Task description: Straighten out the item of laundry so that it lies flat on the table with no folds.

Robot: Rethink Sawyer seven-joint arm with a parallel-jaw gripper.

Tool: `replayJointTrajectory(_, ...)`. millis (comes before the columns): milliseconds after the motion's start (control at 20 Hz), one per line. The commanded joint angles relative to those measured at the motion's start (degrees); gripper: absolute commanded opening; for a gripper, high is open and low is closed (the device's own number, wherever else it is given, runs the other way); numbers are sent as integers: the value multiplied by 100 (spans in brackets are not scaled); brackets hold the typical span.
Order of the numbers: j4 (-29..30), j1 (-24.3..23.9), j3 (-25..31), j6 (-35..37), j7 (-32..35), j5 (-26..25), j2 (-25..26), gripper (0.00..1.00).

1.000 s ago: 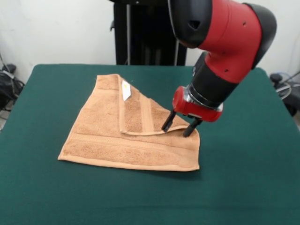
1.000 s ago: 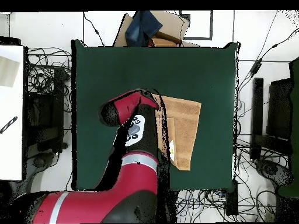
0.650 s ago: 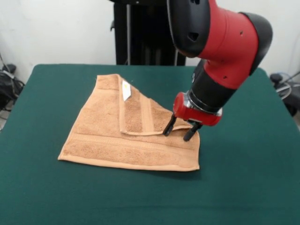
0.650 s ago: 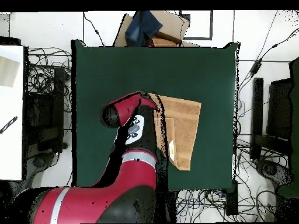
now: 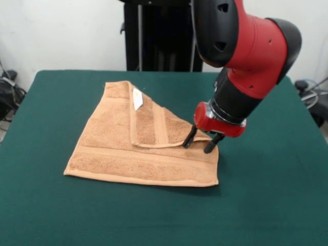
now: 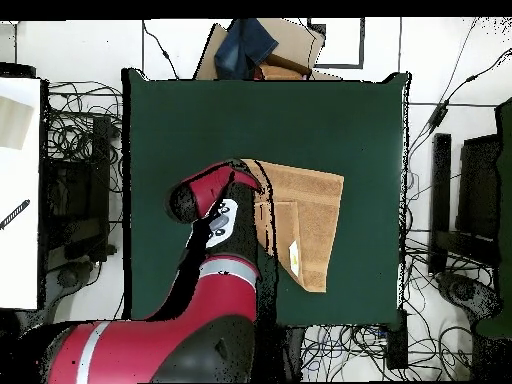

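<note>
The item of laundry (image 5: pixel 123 156) is a tan towel lying on the green table (image 5: pixel 46 210). One corner is folded over into a flap (image 5: pixel 151 125) that carries a white tag (image 5: pixel 137 98). My gripper (image 5: pixel 199 143) points down at the towel's right edge, open, its two black fingertips (image 5: pixel 188 139) touching down on either side of the flap's pointed tip. In the overhead view the towel (image 6: pixel 312 215) lies right of the table's (image 6: pixel 190 120) middle. There the red arm covers the towel's left edge and hides the gripper.
Beyond the table's top edge in the overhead view sits a cardboard box with a blue cloth (image 6: pixel 252 45). A white surface (image 6: pixel 20 190) stands off to the left. Cables (image 6: pixel 440 280) lie around the table on the floor.
The gripper has drifted a little to the right along the flap's edge, toward the towel's right border, and its fingers stand as wide open as before. The towel has not moved.
</note>
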Motion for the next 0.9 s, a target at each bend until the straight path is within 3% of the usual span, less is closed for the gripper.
replayJointTrajectory(50,394,55,263,-30,680,183,147,100)
replayJointTrajectory(400,239,-69,306,277,369,180,143,100)
replayJointTrajectory(750,-424,-342,517,417,-99,110,702,100)
replayJointTrajectory(900,-445,-395,526,423,-180,89,699,100)
